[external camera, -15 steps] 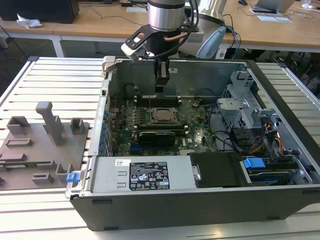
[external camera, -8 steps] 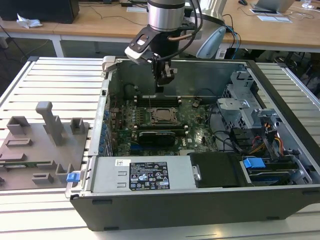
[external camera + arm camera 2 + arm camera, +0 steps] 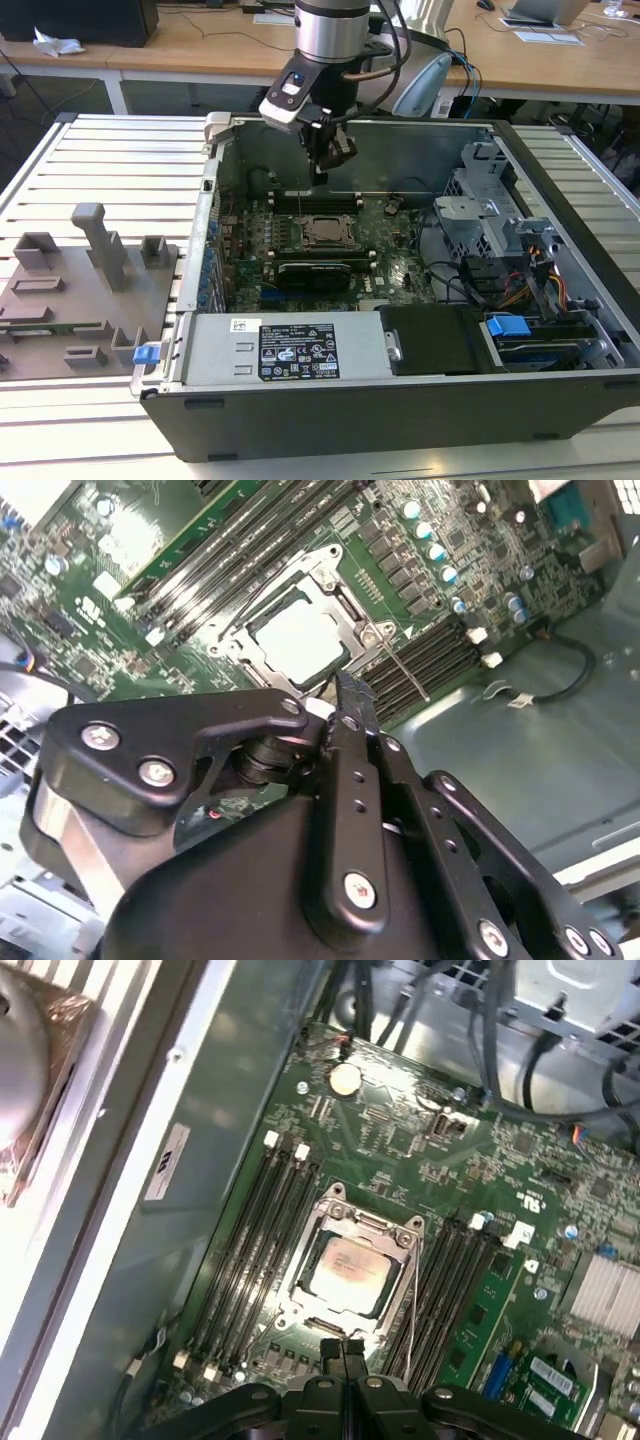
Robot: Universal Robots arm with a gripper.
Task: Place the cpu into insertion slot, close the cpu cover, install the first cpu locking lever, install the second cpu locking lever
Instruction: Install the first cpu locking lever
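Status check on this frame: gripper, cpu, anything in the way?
Gripper shut, empty, hovering by the cpu cover edge. Cpu seated, cover down around it. Nothing in between.

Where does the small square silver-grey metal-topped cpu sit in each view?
Exterior view: the cpu lies directly beneath the black gripper.
Second wrist view: the cpu lies just beyond the gripper.
First wrist view: the cpu lies just beyond the gripper too.
Shared landmark: long black memory slots flanking the cpu on two sides.
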